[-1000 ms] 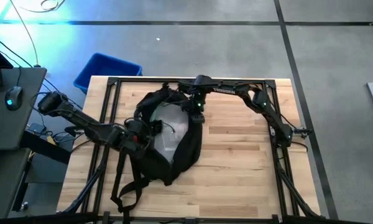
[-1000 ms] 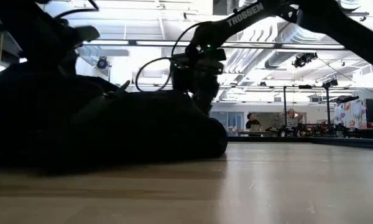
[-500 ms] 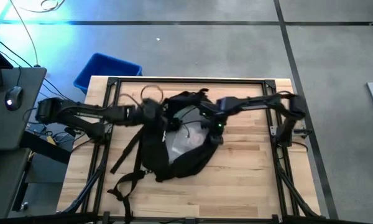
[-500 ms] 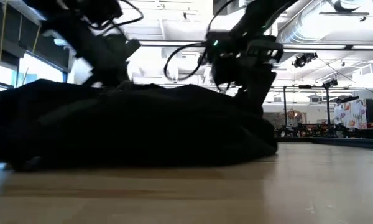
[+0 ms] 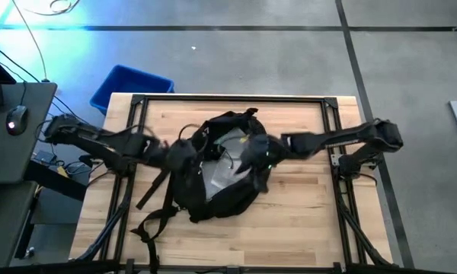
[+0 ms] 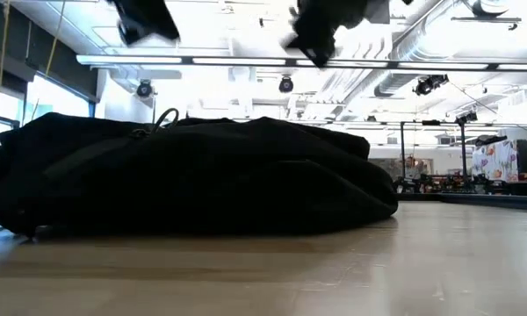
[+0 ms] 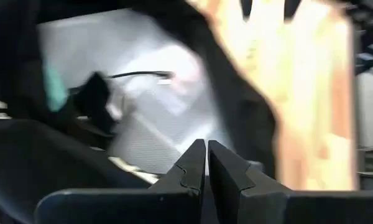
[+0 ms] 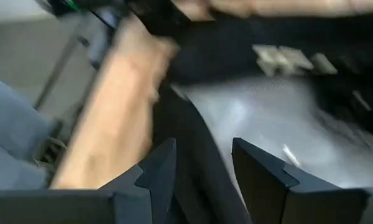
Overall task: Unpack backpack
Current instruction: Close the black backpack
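Note:
The black backpack (image 5: pixel 217 171) lies flat on the wooden table (image 5: pixel 312 213). Its main opening faces up and shows grey lining (image 5: pixel 222 164); its shoulder straps (image 5: pixel 156 217) trail toward the near left. My left gripper (image 5: pixel 184 152) hovers over the opening's left edge, shut with nothing between its fingers (image 7: pixel 206 163). My right gripper (image 5: pixel 253 156) hovers over the opening's right edge, open; past its fingers (image 8: pixel 202 165) show the black rim and the grey lining (image 8: pixel 267 124). In the low view both grippers (image 6: pixel 145 17) (image 6: pixel 321 22) are above the backpack (image 6: pixel 202 184), clear of it.
A blue plastic bin (image 5: pixel 129 87) stands on the floor beyond the table's far left corner. Bare wood lies to the right of the backpack and along the near edge. A desk with a mouse (image 5: pixel 15 122) stands off the table's left side.
Both grippers have risen clear above the backpack. My left gripper rose over the backpack's left side and has rolled. My right gripper swung from the backpack's far rim toward the backpack's near side. The backpack has spread out toward the right; its opening gapes wider.

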Tool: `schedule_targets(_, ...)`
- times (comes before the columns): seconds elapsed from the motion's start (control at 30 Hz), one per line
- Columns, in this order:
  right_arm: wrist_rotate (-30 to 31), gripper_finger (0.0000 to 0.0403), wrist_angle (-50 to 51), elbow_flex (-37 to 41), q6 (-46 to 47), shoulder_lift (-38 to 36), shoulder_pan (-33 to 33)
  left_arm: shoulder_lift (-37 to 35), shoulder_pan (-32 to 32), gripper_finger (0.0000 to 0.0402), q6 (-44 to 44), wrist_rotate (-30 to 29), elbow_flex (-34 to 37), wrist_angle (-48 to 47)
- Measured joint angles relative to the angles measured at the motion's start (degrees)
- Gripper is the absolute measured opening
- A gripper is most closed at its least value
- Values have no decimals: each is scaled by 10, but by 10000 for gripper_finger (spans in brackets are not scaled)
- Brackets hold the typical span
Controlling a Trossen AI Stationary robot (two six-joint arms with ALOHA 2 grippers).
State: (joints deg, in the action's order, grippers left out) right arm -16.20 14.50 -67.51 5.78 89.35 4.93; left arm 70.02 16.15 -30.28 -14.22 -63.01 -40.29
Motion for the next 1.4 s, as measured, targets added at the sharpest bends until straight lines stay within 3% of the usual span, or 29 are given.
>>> schedule_targets(0.17,28,142,-92,-13,42,54,44,0,118,0,-115,-42,-24,-17)
schedule_targets(0.4,25,142,-71,-113,-53,165,77,11,281,0,-399,-174,-27,-72)
schedule_targets(0.5,29,142,-33,-157,-101,211,83,37,327,0,-508,-182,-27,-82)
schedule_targets(0.67,117,142,3,-211,-123,264,92,109,374,0,-613,-171,-27,-75)
schedule_targets(0.77,127,142,7,-226,-136,282,95,155,384,0,-674,-149,-27,-61)
schedule_targets(1.03,127,142,15,-228,-158,313,96,254,374,0,-692,-176,-27,34)
schedule_targets(1.17,174,135,7,-228,-158,330,96,272,362,0,-690,-179,-27,71)
schedule_targets(1.3,175,104,-4,-228,-142,333,93,275,353,0,-663,-193,-27,92)
schedule_targets(1.4,174,58,-2,-228,-126,334,94,275,346,0,-641,-196,-27,93)
